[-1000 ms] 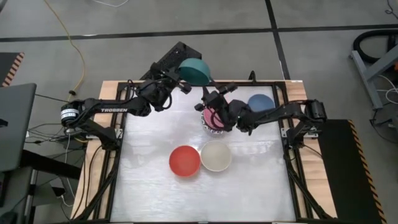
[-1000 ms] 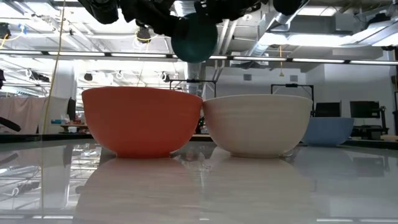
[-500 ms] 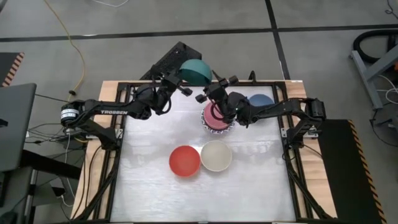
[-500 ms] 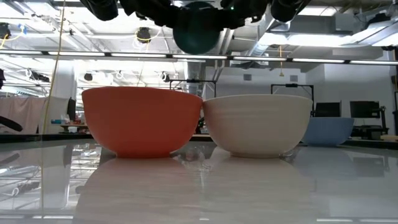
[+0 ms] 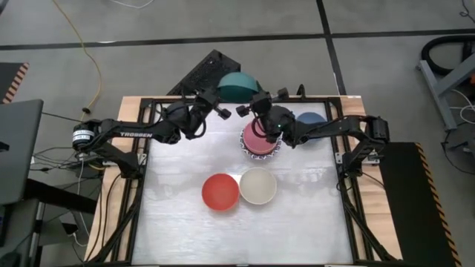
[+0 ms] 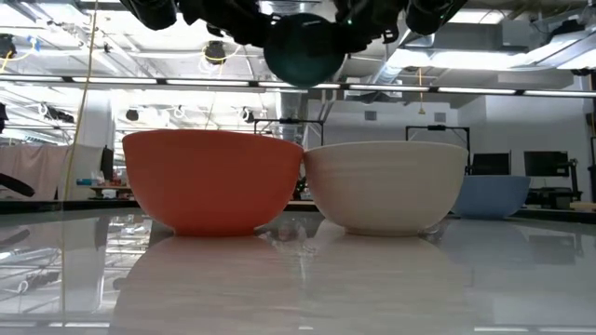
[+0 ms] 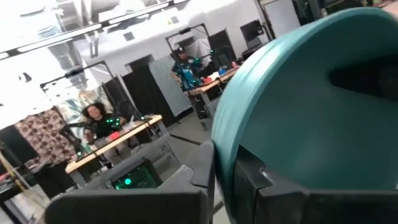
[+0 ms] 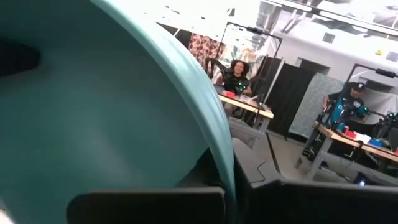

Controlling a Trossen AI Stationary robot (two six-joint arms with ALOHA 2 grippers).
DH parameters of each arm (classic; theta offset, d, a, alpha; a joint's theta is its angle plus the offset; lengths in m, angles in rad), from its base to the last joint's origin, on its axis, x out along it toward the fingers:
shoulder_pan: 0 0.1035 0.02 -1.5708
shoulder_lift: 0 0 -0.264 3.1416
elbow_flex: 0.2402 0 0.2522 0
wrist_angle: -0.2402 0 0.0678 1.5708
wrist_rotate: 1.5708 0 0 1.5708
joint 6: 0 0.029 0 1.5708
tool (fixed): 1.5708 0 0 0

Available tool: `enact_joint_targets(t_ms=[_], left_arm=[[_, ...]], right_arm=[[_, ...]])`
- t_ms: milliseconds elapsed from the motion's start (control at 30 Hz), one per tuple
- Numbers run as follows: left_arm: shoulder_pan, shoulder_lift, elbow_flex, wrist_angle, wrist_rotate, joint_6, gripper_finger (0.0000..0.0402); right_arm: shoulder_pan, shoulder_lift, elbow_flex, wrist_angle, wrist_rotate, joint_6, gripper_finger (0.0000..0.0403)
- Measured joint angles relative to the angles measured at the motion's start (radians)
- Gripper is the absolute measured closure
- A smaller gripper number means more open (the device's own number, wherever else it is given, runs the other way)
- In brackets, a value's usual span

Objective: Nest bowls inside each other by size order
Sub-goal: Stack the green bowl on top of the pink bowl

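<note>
Dark green bowl (image 5: 238, 84) held aloft behind the pink-topped stack (image 5: 259, 141); left tool (image 7: 233, 177) and right tool (image 8: 227, 186) each pinch its rim; looks rigid, slick, breakable, so rim hold suits.

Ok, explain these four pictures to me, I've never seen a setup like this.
This is a robot with two dark arms at a table, each ending in a two-finger gripper. One picture looks straight down, one sits level with the tabletop, and two come from cameras on the wrists. On the white table stand a red bowl and a cream bowl side by side, a blue bowl at the far right, and a stack with a pink bowl on top. Both grippers meet at a dark green bowl lifted above the far edge: the left gripper and the right gripper each pinch its rim, as the wrist pictures show.
</note>
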Motion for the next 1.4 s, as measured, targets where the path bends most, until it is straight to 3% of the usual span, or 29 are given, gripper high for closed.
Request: enact_joint_targets(t_ms=[267, 567, 800, 1000, 1133, 1400], left_arm=[[0.001, 0.000, 0.000, -0.110, 0.035, -0.024, 0.0291], [0.007, 0.000, 0.001, -0.175, -0.063, -0.080, 0.0166], [0.004, 0.000, 0.001, -0.205, -0.086, -0.049, 0.0155], [0.002, -0.002, 0.001, -0.311, 0.078, -0.132, 0.0155], [0.000, -0.002, 0.001, -0.371, 0.129, -0.212, 0.0154], [-0.065, -0.050, 0.001, -0.435, 0.208, -0.286, 0.0154]], right_arm=[[0.001, 0.002, -0.002, -0.137, -0.061, 0.052, 0.0398], [-0.031, -0.001, 0.127, -0.530, -0.087, 0.212, 0.0399], [-0.129, -0.001, 0.203, -0.758, -0.227, 0.388, 0.0399], [-0.234, -0.002, 0.203, -0.780, -0.446, 0.515, 0.0399], [-0.284, -0.002, 0.204, -0.824, -0.540, 0.555, 0.0399], [-0.470, -0.015, 0.384, -1.247, -0.820, 0.664, 0.0399]])
